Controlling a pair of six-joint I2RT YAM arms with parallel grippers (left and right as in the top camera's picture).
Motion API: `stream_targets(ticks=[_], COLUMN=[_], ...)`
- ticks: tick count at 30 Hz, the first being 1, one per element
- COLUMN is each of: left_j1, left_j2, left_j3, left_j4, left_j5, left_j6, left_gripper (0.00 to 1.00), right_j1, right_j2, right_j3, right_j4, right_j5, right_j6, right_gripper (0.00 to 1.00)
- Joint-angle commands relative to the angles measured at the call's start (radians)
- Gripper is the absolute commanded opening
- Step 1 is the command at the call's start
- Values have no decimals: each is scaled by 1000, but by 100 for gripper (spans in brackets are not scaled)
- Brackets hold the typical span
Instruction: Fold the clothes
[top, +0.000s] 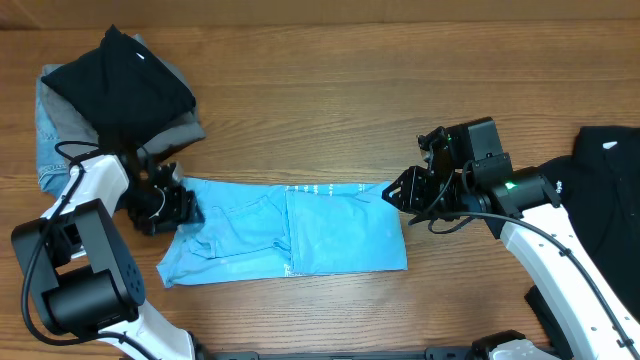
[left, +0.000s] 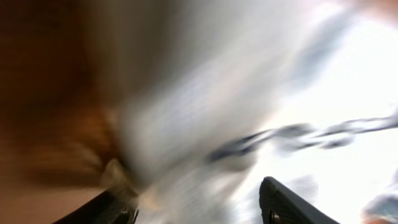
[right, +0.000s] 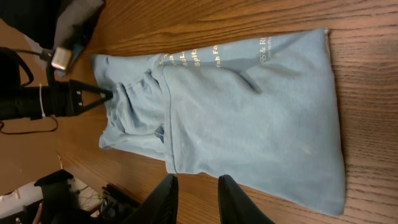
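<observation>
Tabletop (top: 330, 90) holds blue T-shirt (top: 300, 235) between clothes pile (top: 120, 85) and black garment (top: 610, 200).

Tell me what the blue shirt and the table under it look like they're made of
Blue shirt: looks like soft knit cotton, matte; it creases and lies limp. Table: wood or wood-look laminate, smooth, faint sheen; brown grain lines show, but which one I cannot tell.
</observation>
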Motion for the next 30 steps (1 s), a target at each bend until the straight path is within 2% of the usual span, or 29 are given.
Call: stream_targets(ticks=[1,5,8,11,12,15,17,20,25,30], left_j1=[-28,-39,-40,-36,-35,-29,-26,-24,-26,-28], left_j2=[219,219,219,219,219,208,177,38,-116,-217], left_j3=[-164,-171,-171,-164,-156,-111,-76,16,135,245], left_j4=[86,110,109,89,72,-6,-58,-172,-302,-412], left_j5=[350,256,249,249,249,250,250,243,140,103], left_j6=[167,103,95,95,95,96,96,89,47,-21], left_gripper=[67,66,61,37,22,4,4,4,4,4], right_j1=[-3,-3,-3,-3,-3,-3,-4,-19,-43,-73], right_j2=[-20,-20,-20,-20,-20,-20,-22,-26,-27,-27], right_j3=[24,24,24,24,24,26,26,30,32,32], right_j4=[5,5,4,5,5,5,5,4,4,5], right_j5=[8,8,7,8,8,46,84,122,185,229], right_j6=[-6,-6,-6,-6,-6,-6,-6,-7,-7,-8], right_gripper=[25,25,25,25,25,25,25,25,25,25])
